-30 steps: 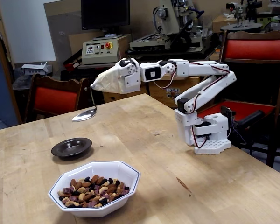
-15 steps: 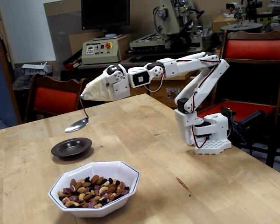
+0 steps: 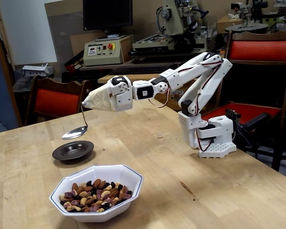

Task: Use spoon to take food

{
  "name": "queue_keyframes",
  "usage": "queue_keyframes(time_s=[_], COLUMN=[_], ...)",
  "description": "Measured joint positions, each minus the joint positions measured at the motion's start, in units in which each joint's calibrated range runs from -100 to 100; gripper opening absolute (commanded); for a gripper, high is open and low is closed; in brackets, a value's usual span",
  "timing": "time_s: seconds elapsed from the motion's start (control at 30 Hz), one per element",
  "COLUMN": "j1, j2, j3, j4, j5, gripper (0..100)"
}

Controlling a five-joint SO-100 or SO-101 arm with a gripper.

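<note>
Gripper (image 3: 88, 101), tape-wrapped, jaw state indeterminable, carries spoon (image 3: 75, 132) empty above dish (image 3: 73, 150), left of centre; food (image 3: 93, 195) untouched.

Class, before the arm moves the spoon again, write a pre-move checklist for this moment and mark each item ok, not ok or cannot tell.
1. Spoon attached to the gripper: ok, its handle comes out of the beige tape wrap.
2. Fingers open or shut: cannot tell, the tape covers them.
3. Spoon bowl empty: cannot tell for certain; nothing shows in it.
4. Spoon over the food: not ok, it hangs just above the dark dish, behind the white bowl.
5. Dark dish empty: ok, nothing seen in it.
6. White bowl upright with food inside: ok.
</note>
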Motion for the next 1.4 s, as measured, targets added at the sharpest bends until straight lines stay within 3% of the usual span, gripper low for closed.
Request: queue_keyframes(time_s=[0.6,1.03,1.4], j1=[-0.22,-10.77,-12.82], j2=[0.0,10.21,11.42], j3=[1.12,1.12,1.12], j4=[-2.0,-2.0,-2.0], j5=[0.0,0.0,0.0], gripper=[5,5,5])
